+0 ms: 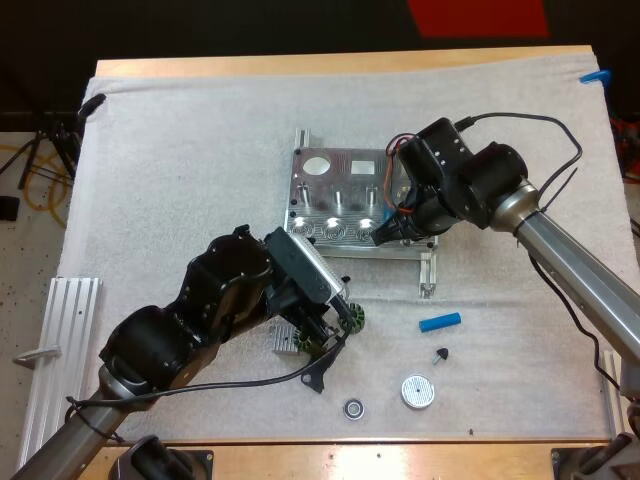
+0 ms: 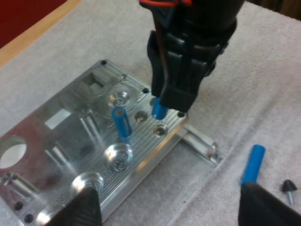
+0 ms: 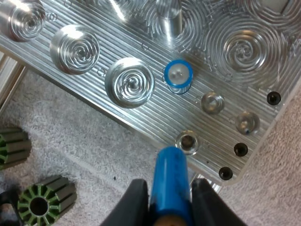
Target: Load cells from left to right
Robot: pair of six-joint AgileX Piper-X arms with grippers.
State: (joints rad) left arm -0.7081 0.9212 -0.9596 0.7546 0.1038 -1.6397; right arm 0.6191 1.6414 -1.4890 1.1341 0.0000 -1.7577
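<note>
**Item 1, held blue cylinder** (image 3: 171,174): clamped from both sides between the fingers of the right pincer (image 3: 168,190), which is closed down to the cylinder's width. The long axis is set along the fingers, near upright. The free end is pointed down at a small socket near a corner of the metal fixture (image 1: 345,170). The upper end is hidden inside the pincer. Contact between tip and socket cannot be made out.

**Item 2, seated blue cylinder** (image 2: 121,123): stood upright in the fixture, just beyond the right pincer's tip and apart from it.

**Item 3, loose blue cylinder** (image 1: 440,322): laid flat on the white mat (image 1: 180,150), well apart from both pincers.

**Left pincer:** the fingers are spread wide, and nothing is held or touched. Only their tips are seen in its own wrist view.

**Item 4, green ribbed parts** (image 3: 44,200): set on the mat beside the fixture's edge, one of them partly cut off.
</note>
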